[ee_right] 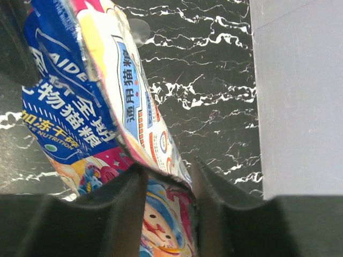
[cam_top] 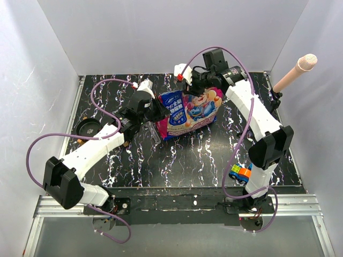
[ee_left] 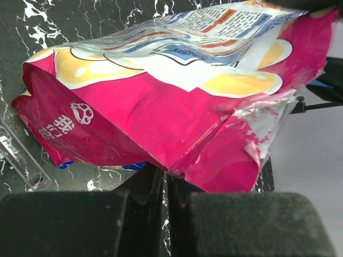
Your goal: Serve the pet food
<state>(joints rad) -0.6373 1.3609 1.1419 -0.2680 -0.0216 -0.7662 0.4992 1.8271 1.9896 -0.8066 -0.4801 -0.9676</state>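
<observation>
The pet food bag (cam_top: 188, 111) is glossy magenta and blue with a cartoon cat, and is held tilted over the middle of the black marble table between both arms. No kibble shows. My left gripper (cam_top: 156, 114) is at the bag's left end. In the left wrist view its jaws (ee_left: 165, 174) are nearly together, pinching a magenta fold of the bag (ee_left: 161, 107). My right gripper (cam_top: 194, 87) is at the bag's far upper edge. In the right wrist view its fingers (ee_right: 167, 174) close on the bag's printed edge (ee_right: 75, 107).
A small black bowl (cam_top: 87, 127) sits at the left of the table. A clear plastic piece (cam_top: 154, 133) lies by the bag's near left corner and shows in the left wrist view (ee_left: 21, 155). Colourful toy blocks (cam_top: 240, 172) lie near the right arm's base. A pink-tipped rod (cam_top: 295, 72) leans at the right wall.
</observation>
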